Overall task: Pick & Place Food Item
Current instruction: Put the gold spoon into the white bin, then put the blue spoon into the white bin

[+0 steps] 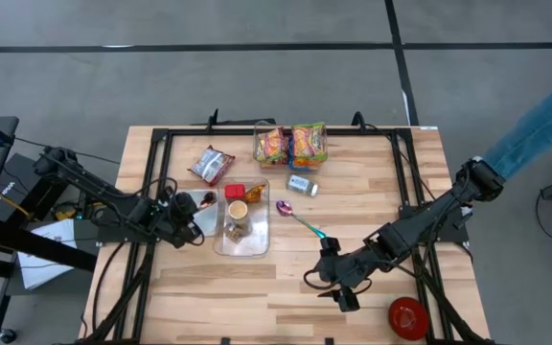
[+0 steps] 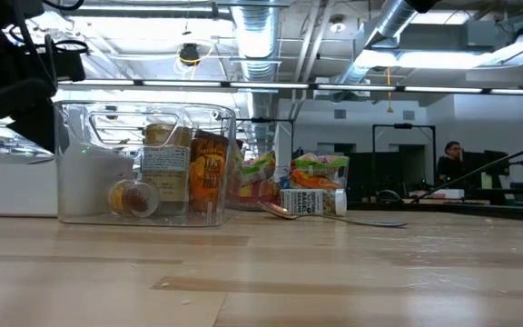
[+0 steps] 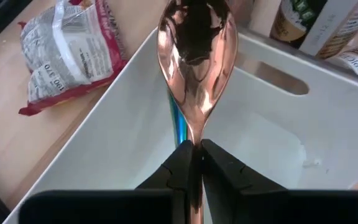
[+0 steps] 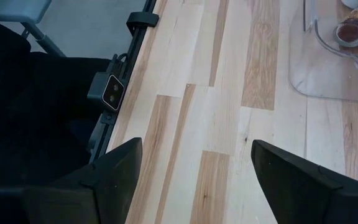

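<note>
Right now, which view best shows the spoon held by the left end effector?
The left wrist view: the copper spoon fills it, pinched by the left end effector. The high view shows only a small glimpse; the other two views miss it.

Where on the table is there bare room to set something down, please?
The near strip of table is bare between the clear bin and the front edge, left of the right gripper. The far side is crowded: snack bags, a packet, a seasoning jar and a spoon.
</note>
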`<state>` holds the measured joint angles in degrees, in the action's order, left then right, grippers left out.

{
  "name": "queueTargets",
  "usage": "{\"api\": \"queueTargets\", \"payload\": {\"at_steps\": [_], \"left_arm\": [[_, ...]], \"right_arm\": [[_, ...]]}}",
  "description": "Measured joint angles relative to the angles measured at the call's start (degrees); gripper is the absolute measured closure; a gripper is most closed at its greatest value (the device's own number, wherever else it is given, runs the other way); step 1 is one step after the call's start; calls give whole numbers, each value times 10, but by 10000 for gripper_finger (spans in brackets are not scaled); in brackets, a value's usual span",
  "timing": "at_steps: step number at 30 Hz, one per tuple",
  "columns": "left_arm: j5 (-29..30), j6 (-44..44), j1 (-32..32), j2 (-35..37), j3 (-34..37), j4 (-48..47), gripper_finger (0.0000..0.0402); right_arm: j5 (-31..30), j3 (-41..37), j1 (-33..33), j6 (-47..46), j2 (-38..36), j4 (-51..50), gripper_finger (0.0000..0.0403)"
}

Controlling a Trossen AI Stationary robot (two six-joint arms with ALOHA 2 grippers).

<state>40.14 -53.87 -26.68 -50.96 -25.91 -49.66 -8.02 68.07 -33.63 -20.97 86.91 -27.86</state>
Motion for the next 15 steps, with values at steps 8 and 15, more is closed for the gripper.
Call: {"api": "queueTargets", "payload": {"at_steps": [8, 15], "left_arm": [[1, 43, 0, 0, 0, 26, 322], [-12, 87, 0, 0, 0, 63, 295]], "right_arm": [[0, 0, 0, 0, 0, 0, 107], [-12, 0, 0, 0, 0, 0, 107]]}}
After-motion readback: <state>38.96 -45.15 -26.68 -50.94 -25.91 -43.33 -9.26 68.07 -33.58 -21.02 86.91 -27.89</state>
